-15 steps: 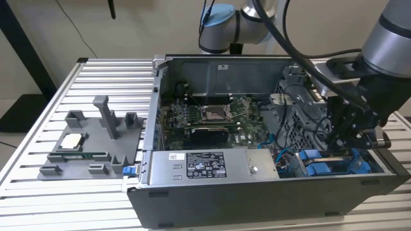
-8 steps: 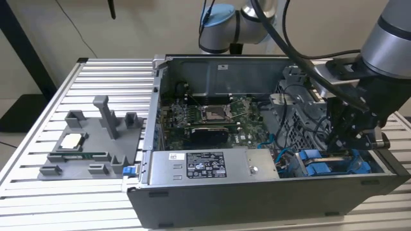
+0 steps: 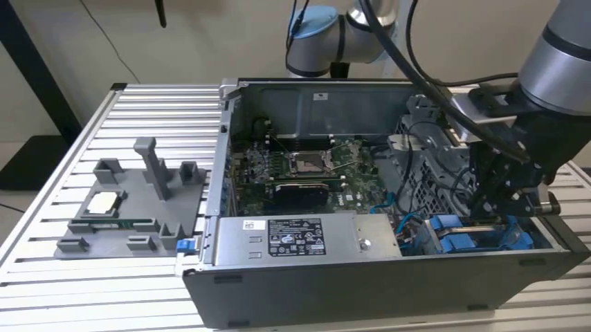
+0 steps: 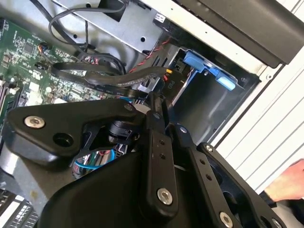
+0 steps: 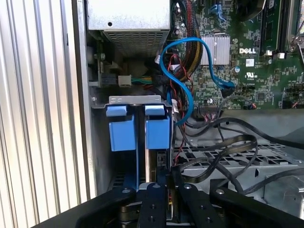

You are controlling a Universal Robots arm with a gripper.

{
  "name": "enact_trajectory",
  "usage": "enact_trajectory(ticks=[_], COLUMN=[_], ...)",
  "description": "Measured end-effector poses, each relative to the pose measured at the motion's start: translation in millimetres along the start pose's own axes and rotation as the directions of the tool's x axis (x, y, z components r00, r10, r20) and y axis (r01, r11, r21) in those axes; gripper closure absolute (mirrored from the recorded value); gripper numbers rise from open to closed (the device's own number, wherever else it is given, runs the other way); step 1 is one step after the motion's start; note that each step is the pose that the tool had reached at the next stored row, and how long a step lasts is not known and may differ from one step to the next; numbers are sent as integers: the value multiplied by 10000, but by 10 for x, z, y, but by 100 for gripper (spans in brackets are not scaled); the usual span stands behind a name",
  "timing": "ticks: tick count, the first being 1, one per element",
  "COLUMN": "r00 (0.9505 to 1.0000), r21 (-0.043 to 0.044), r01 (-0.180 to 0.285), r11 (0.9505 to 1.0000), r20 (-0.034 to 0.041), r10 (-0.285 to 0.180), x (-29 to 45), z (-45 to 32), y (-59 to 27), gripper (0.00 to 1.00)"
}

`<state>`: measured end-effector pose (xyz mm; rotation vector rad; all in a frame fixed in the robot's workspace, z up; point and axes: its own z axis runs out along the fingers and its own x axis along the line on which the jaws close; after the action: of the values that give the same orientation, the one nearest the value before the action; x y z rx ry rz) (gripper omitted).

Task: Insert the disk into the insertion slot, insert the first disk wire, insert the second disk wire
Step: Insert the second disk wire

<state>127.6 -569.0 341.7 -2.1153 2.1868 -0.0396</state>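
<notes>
The disk [image 5: 153, 164] stands on edge in the insertion slot, clipped in its blue carrier [image 5: 157, 133]. A second blue carrier [image 5: 121, 135] sits in the slot beside it. My gripper [image 5: 168, 187] is at the disk's rear end, shut on the connector of a black flat disk wire [image 5: 223, 142] that loops over the drive cage to my fingertips. In the second wrist view the gripper [image 4: 156, 102] meets the end of that wire [image 4: 114, 78], with the blue carrier tabs [image 4: 194, 61] beyond. In the exterior view the gripper [image 3: 486, 211] hangs just above the blue carriers [image 3: 461, 232].
The open computer case [image 3: 369, 283] lies on a slatted table. The silver power-supply box [image 3: 305, 235] fills its front, with the motherboard [image 3: 295, 166] behind. A blue cable [image 5: 187, 95] curls beside the slot. A grey fixture tray [image 3: 129, 207] sits at the exterior view's left. A hand [image 4: 289, 183] rests outside the case.
</notes>
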Motion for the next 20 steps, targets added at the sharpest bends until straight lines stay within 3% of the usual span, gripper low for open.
enact_trajectory(ticks=[9, 12, 13, 20], r00=[10000, 10000, 10000, 10000], r21=[-1, -7, -22, -131], r01=[5, 6, 4, -2], r11=[10000, 10000, 10000, 9999], r20=[2, 1, 4, -1], r10=[-5, -6, -4, 2], x=[7, 9, 8, -4], z=[75, 88, 73, -144], y=[4, 5, 3, -16], gripper=[84, 76, 69, 69])
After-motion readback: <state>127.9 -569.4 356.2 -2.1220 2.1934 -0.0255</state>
